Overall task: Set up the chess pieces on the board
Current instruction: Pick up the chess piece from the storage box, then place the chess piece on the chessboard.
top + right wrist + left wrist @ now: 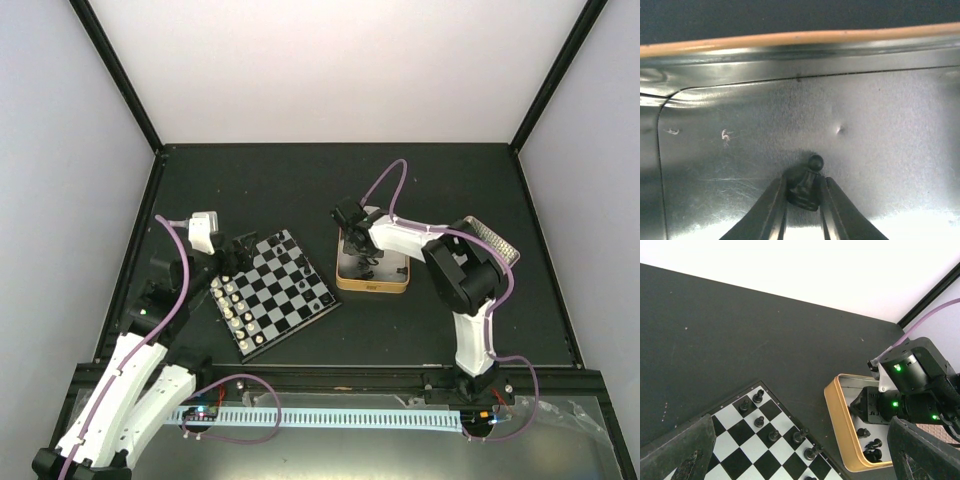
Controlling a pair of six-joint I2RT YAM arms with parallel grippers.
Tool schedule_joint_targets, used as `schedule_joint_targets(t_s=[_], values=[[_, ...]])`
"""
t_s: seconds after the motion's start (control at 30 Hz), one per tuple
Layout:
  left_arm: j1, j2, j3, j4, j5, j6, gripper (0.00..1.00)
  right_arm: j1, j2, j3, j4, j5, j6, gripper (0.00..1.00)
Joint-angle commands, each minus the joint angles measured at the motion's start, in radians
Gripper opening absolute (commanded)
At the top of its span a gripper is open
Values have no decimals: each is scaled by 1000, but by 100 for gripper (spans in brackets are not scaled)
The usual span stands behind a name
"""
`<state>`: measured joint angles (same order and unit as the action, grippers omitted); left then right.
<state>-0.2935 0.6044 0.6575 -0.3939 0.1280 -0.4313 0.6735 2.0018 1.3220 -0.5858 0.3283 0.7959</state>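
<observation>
1. Right claw [357, 250] is down inside the gold-rimmed tin [372, 285], which sits on the bench [400, 190] just right of the board [285, 290].
2. Target is one black piece [806, 189] on the tin floor, near the wall but not touching it.
3. Key relation: the piece sits directly between the right claw's fingers [775, 205]. Its long axis runs along the gap, with the round head pointing away from the claw and the base toward it.
4. Right claw state: drawn in narrow, both fingers against the flanks of the piece. Judged to be pinching it low on the body. Lying flat or propped: cannot tell.
5. Left claw [805, 455] is spread wide above the board's far corner, gripping nothing and well apart from the tin.
6. The right arm is clearly the nearer one for this piece.
7. Other black pieces [872, 444] remain in the tin. Several black pieces [759, 421] already stand on the board's far rows.
8. Judgement: the next move is a straight lift clear of the tin wall, then leftward to the board. The risk is the piece pivoting in so low a grip.
</observation>
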Motion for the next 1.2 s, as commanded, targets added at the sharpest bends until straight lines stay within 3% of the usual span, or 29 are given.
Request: schedule_joint_targets(t_s=[0.0, 0.13, 0.4, 0.7, 0.87, 1.03, 1.17], values=[[7, 5, -4, 28, 14, -12, 96, -4, -25, -39, 3, -18, 22, 17], [7, 0, -4, 25, 15, -13, 96, -5, -26, -48, 16, -28, 16, 9], [7, -8, -4, 20, 18, -15, 96, -13, -45, -69, 72, -34, -32, 8], [7, 18, 6, 54, 107, -37, 99, -13, -283, -190, 261, -80, -232, 8], [8, 67, 30, 86, 198, -64, 99, -13, -443, -271, 387, -319, -375, 9], [8, 108, 44, 197, 394, -141, 98, -12, -574, -326, 503, -633, -433, 9], [7, 163, 72, 299, 576, -276, 91, -12, -650, -342, 617, -881, -418, 9]])
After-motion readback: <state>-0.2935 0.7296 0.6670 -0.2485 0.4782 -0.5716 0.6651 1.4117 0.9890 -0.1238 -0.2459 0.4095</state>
